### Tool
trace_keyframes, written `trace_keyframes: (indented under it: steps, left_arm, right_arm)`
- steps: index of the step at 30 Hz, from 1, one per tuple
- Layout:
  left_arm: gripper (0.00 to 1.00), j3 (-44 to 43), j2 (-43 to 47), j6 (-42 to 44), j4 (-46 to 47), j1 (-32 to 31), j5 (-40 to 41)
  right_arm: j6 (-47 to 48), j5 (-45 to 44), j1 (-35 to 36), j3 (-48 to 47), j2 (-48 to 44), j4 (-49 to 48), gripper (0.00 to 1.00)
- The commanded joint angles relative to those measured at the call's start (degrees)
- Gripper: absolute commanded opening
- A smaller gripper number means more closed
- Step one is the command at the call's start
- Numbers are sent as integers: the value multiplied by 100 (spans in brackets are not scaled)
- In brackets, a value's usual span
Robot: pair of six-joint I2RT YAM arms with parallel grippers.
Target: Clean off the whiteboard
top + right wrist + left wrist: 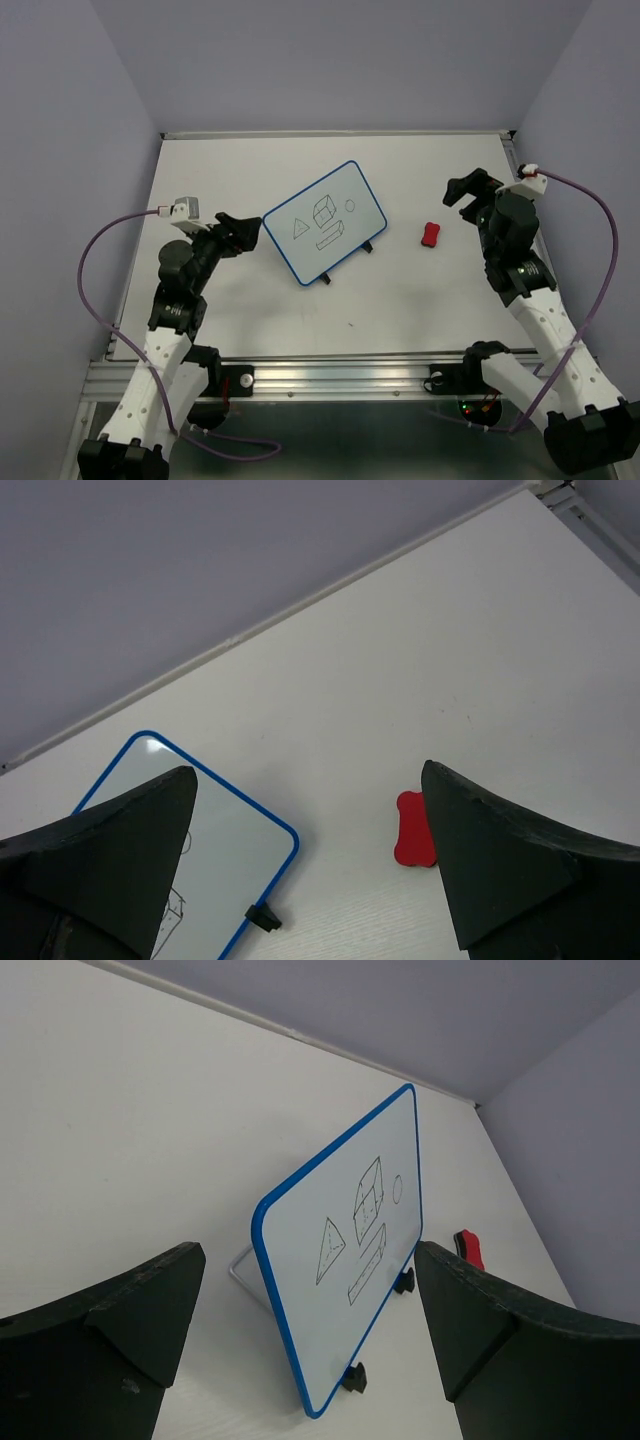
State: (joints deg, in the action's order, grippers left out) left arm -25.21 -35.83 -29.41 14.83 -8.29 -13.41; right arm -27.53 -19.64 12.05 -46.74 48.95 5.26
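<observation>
Our left pincer [243, 232] and right pincer [463, 194] both gape empty; we judge the right should straddle the red eraser [431, 234] squarely before wiping the marked whiteboard [325, 222].

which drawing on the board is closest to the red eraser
The small circle, drawn at the whiteboard's right end. The cube, triangle and long bar all sit further left, away from the red eraser.

Wide-spread right claw [308, 772] frames the whiteboard [225, 858] corner and a red bone-shaped block [414, 830].
</observation>
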Motion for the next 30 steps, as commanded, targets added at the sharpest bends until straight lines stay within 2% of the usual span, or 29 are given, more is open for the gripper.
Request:
trace_keyframes:
  steps: [1, 8, 11, 17, 21, 25, 30]
  left_arm:
    - [99, -19, 60, 40, 46, -23, 93]
    - [99, 218, -371, 102, 450, -23, -530]
    - [99, 701, -538, 67, 1108, -23, -978]
    - [99, 1264, -775, 5, 2620, -41, -1822]
    - [99, 1238, -1092, 163, 2692, -85, -1797]
    - [99, 1291, -1539, 111, 3191, -85, -1682]
    - [97, 922, -2295, 84, 3333, -85, -1665]
  right_arm:
    - [-121, -409, -28, 51, -78, 107, 100]
    - [2, -93, -28, -203, 465, 475, 100]
    - [-16, 38, -28, -379, 992, 792, 100]
    - [-112, 311, -28, -353, 1327, 802, 100]
    - [-130, 382, -28, -353, 1451, 801, 100]
    - [-112, 566, -28, -406, 1530, 801, 100]
    - [-130, 768, -28, -459, 1679, 793, 100]
